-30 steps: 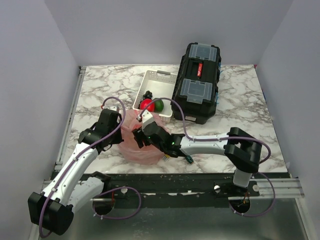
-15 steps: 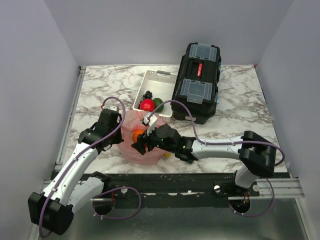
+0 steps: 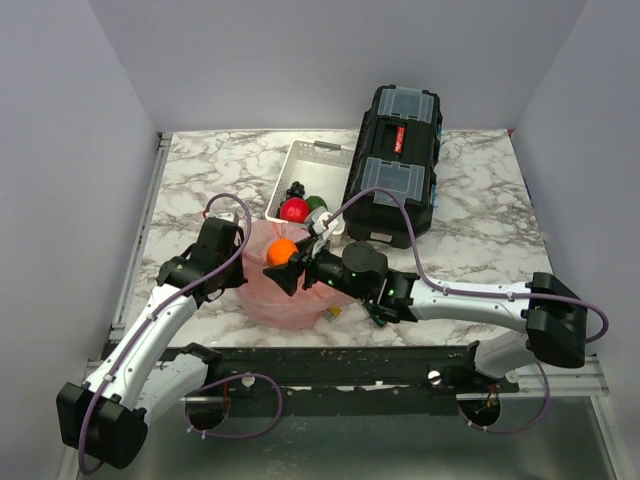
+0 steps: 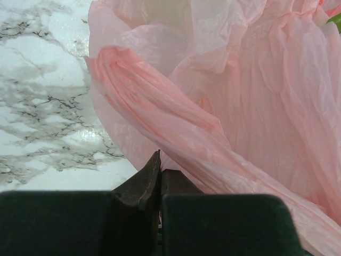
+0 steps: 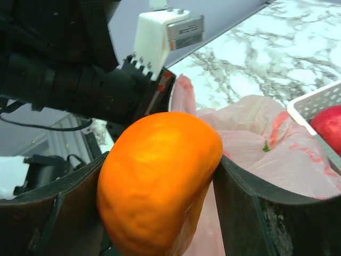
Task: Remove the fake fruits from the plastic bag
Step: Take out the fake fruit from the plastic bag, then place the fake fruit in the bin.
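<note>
marble table (image 3: pixel 200 180); right gripper (image 3: pixel 283 258) tight on glossy orange fruit (image 5: pixel 160 186), left gripper (image 4: pixel 160 181) tight on pink bag (image 4: pixel 240 106)

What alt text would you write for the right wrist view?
The right claw grips an orange fake fruit between its fingers, above the pink plastic bag. At the right edge, a red fruit lies in a white tray.

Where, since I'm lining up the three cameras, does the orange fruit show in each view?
Top external: orange fruit left of centre, just above the pink bag, in front of the white tray.
Left wrist: not in it; the pink bag fills most of the frame.
Right wrist: fills the centre, clamped between the right fingers, bag behind at right.
Shared landmark: the pink bag, in all three.
</note>
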`<state>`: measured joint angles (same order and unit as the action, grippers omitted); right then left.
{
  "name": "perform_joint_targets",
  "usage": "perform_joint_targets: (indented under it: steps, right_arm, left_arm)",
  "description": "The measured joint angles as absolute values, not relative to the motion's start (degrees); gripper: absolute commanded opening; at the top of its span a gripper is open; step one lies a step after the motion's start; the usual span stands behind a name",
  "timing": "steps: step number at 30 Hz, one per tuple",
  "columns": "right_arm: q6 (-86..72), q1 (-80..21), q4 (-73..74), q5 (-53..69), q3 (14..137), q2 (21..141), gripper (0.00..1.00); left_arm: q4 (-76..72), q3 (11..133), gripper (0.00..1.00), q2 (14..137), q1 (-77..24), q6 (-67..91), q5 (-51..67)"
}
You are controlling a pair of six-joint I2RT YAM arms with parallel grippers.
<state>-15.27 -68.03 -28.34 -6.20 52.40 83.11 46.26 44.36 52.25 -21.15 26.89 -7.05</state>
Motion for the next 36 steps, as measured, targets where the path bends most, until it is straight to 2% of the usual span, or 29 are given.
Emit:
perform_joint_targets:
  steps: [5, 15, 24, 30, 36]
  right_arm:
    - [-12.9, -67.9, -27.0, -13.3, 53.8, 83.4, 0.04]
    - [-8.9, -63.4, -25.3, -27.0, 65.0, 87.3, 0.04]
    - [-4.4, -56.4, -10.1, -39.6, 89.7, 107.4, 0.04]
    - [-3.5, -52.0, 1.9, -43.5, 102.2, 119.7, 0.05]
    - [-5.0, -47.7, 11.5, -43.6, 108.9, 127.5, 0.19]
  left_arm:
    - [46.3, 44.4, 0.00, 52.2, -21.1, 26.9, -7.0]
    - [46.3, 44.4, 0.00, 52.2, -21.1, 26.9, -7.0]
    - [46.3, 44.4, 0.00, 51.9, -21.1, 26.9, -7.0]
    - [46.3, 44.4, 0.00, 51.9, -21.1, 26.9, -7.0]
    - [46.3, 44.4, 0.00, 51.9, -21.2, 26.9, -7.0]
